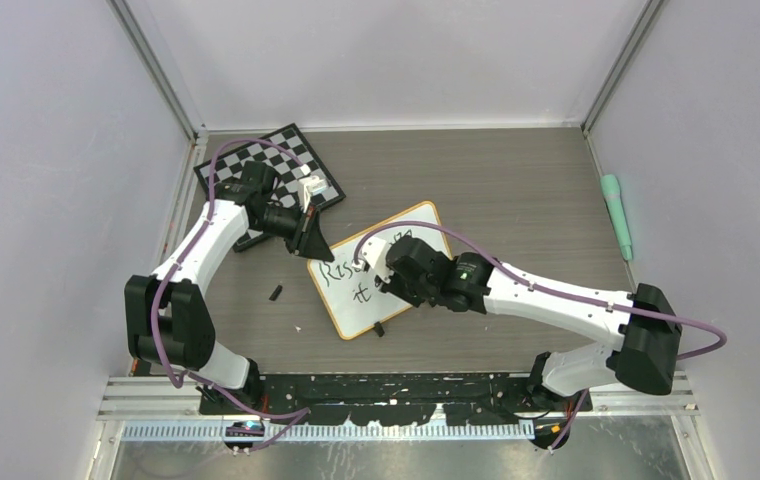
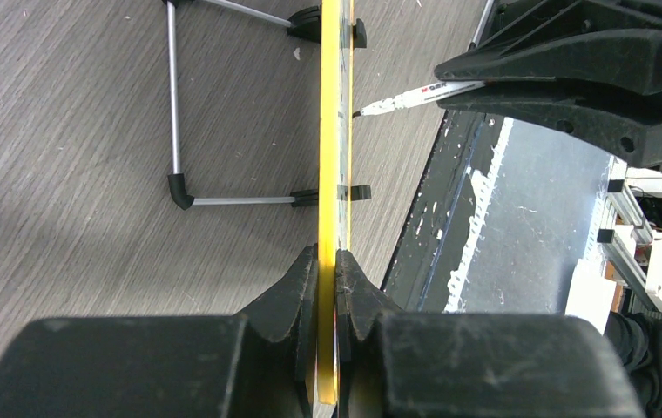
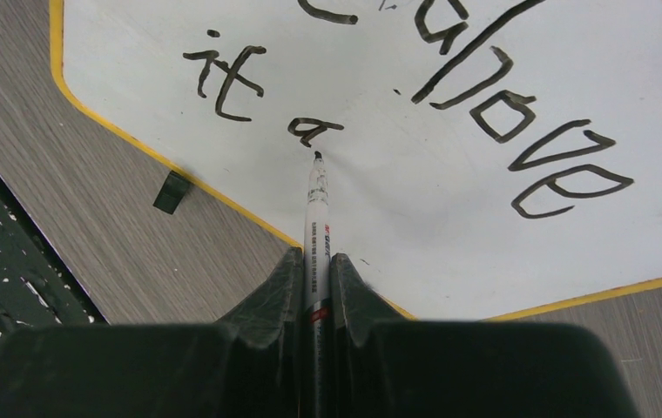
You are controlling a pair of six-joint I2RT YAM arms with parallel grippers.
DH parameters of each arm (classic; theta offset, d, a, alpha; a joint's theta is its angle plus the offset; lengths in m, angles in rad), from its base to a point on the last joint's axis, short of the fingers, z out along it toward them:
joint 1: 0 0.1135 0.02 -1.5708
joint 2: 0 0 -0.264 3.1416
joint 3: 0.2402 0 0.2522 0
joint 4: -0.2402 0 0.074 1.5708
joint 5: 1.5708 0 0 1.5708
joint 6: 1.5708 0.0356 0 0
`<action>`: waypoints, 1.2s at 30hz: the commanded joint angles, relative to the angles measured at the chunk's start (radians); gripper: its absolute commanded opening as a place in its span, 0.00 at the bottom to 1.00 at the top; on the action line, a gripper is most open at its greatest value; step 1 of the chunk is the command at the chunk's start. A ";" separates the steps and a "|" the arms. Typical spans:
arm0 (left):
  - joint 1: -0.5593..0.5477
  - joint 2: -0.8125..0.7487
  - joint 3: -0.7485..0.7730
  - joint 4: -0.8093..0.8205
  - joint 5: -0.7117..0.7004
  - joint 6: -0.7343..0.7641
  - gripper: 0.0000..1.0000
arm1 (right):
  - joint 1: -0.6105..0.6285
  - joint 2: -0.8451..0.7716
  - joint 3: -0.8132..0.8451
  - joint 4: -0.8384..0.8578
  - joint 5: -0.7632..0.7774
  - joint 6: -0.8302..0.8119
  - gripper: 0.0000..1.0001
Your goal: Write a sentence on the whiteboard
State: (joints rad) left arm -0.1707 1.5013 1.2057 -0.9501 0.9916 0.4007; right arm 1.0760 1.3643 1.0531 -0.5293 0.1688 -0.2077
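The whiteboard (image 1: 344, 312) stands tilted at mid table, its yellow rim (image 2: 332, 131) seen edge-on in the left wrist view. My left gripper (image 1: 311, 240) (image 2: 327, 252) is shut on the board's top-left edge. My right gripper (image 1: 388, 278) (image 3: 314, 257) is shut on a white marker (image 3: 317, 218), whose black tip touches the board just below a fresh letter "a" (image 3: 310, 129). The sentence reads "Rise above" on one line, with "it" (image 3: 223, 83) and the "a" on the second. The marker (image 2: 415, 94) also shows in the left wrist view, its tip at the board's face.
A black-and-white chessboard (image 1: 276, 150) lies at the back left, under the left arm. A teal pen-like object (image 1: 616, 215) lies at the right edge. A small black piece (image 1: 276, 293) sits left of the board. A wire stand (image 2: 173, 104) props the board from behind.
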 commanded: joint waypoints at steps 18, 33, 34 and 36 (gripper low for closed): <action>-0.003 -0.005 0.029 0.002 -0.013 0.029 0.00 | -0.016 -0.013 0.069 0.061 0.107 -0.022 0.00; -0.003 0.001 0.023 0.007 -0.011 0.032 0.00 | -0.016 -0.005 -0.001 0.024 0.029 0.028 0.00; -0.003 0.001 0.023 0.007 -0.011 0.032 0.00 | -0.015 -0.003 -0.006 0.021 0.026 0.032 0.00; -0.003 0.000 0.023 0.006 -0.013 0.033 0.00 | -0.016 -0.004 -0.013 0.016 0.018 0.034 0.00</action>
State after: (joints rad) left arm -0.1707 1.5013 1.2076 -0.9543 0.9905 0.4042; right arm 1.0649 1.3598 1.0557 -0.5194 0.2070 -0.1993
